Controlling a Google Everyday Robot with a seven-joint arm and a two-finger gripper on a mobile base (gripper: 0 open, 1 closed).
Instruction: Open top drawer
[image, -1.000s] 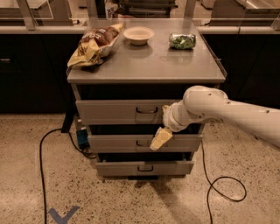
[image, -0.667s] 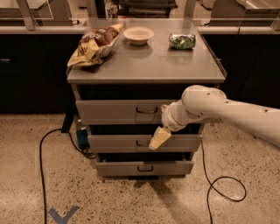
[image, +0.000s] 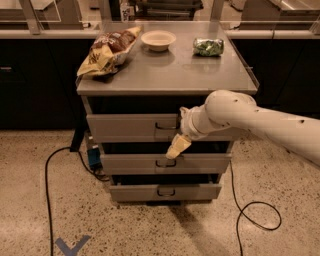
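Observation:
The top drawer (image: 125, 128) is the widest grey front under the cabinet top, with a dark wire pull handle (image: 167, 125) at its centre. A dark gap shows above its front. My gripper (image: 177, 146) comes in from the right on a white arm (image: 250, 117). It hangs just below and to the right of the handle, in front of the drawer's lower edge. Its yellowish tip points down and left toward the middle drawer (image: 130, 163). I cannot see it touching the handle.
On the cabinet top (image: 180, 70) lie a chip bag (image: 107, 50), a white bowl (image: 158, 40) and a small green can (image: 208, 47). The bottom drawer (image: 165, 192) sits lowest. Black cables (image: 47, 190) trail on the floor at both sides. Dark counters stand behind.
My gripper has moved slightly up and to the left, closer to the top drawer's handle. The drawers have not visibly moved.

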